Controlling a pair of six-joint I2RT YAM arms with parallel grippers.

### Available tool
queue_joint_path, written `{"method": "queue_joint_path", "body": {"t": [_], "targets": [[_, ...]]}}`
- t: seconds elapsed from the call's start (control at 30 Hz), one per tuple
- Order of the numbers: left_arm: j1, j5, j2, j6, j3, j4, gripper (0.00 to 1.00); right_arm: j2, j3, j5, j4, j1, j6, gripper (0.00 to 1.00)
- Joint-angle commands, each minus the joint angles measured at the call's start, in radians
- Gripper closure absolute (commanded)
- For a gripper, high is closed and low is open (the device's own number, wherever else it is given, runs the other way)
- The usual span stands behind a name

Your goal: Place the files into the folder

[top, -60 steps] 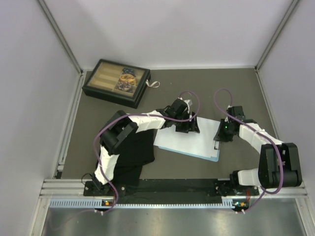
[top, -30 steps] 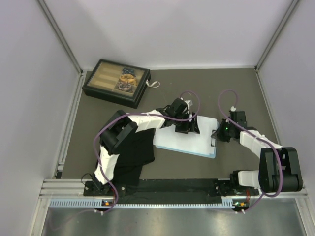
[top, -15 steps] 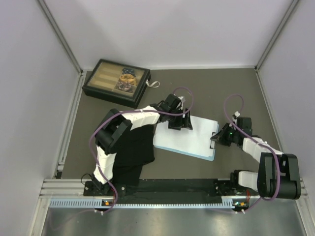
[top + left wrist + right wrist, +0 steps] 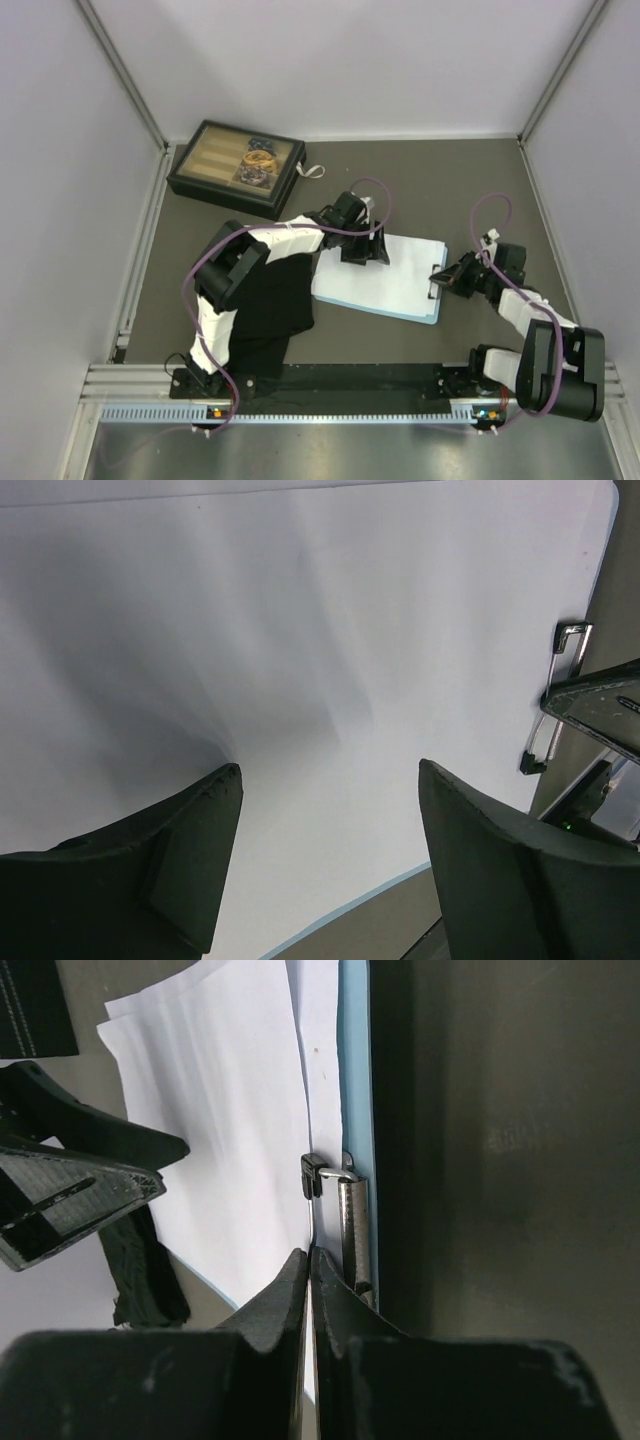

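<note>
Over the two seconds before, the right arm had been drawn back toward 3 o'clock. Its forearm was laid lower along the table (image 4: 480, 190), and the right gripper (image 4: 447, 279) had been brought to the folder's clip end. The left gripper (image 4: 364, 250) had been shifted a little toward 11 o'clock. The folder (image 4: 400, 313) and the files (image 4: 385, 280) on it were hardly displaced.

The left arm was stretched from its base at 7 o'clock, its elbow raised over the black cloth (image 4: 275, 300). Its jaws were spread wide, low over the files' middle, toward the far edge; contact could not be judged. The right arm was folded tightly at 4 o'clock. Its fingers (image 4: 270, 1310) were pressed together with their tips at the clip (image 4: 350, 1230) — whether anything was pinched could not be told.

The files covered nearly the whole folder, so blue showed only along the near long edge and beside the clip. In the right wrist view the sheets' far corners were seen slightly fanned, and their edge lay just beside the clip. The cloth lay just beside the folder at 9 o'clock, and the dark box (image 4: 237, 168) was well apart at 10 o'clock. Bare table was seen at 12 o'clock of the folder.
</note>
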Motion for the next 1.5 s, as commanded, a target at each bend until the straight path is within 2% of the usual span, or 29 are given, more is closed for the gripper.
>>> {"method": "queue_joint_path", "body": {"t": [0.0, 0.63, 0.9, 1.1, 1.37, 1.47], "targets": [[-0.002, -0.011, 0.065, 0.016, -0.027, -0.016, 0.24, -0.03, -0.009, -0.142, 0.118, -0.005, 0.03, 1.0], [0.005, 0.041, 0.105, -0.003, -0.024, 0.011, 0.24, -0.121, -0.043, -0.328, 0.253, -0.027, 0.203, 1.0], [0.008, 0.043, 0.117, -0.003, -0.016, 0.011, 0.24, -0.167, -0.037, -0.335, 0.265, -0.027, 0.26, 1.0], [0.008, 0.043, 0.121, -0.007, -0.011, 0.013, 0.24, -0.185, -0.054, -0.366, 0.377, -0.027, 0.355, 1.0], [-0.017, 0.078, 0.111, -0.026, 0.001, 0.031, 0.24, -0.167, -0.071, -0.361, 0.407, -0.027, 0.354, 1.0], [-0.025, 0.08, 0.098, -0.03, 0.002, 0.037, 0.24, -0.181, -0.043, -0.335, 0.306, -0.025, 0.282, 1.0]]}}
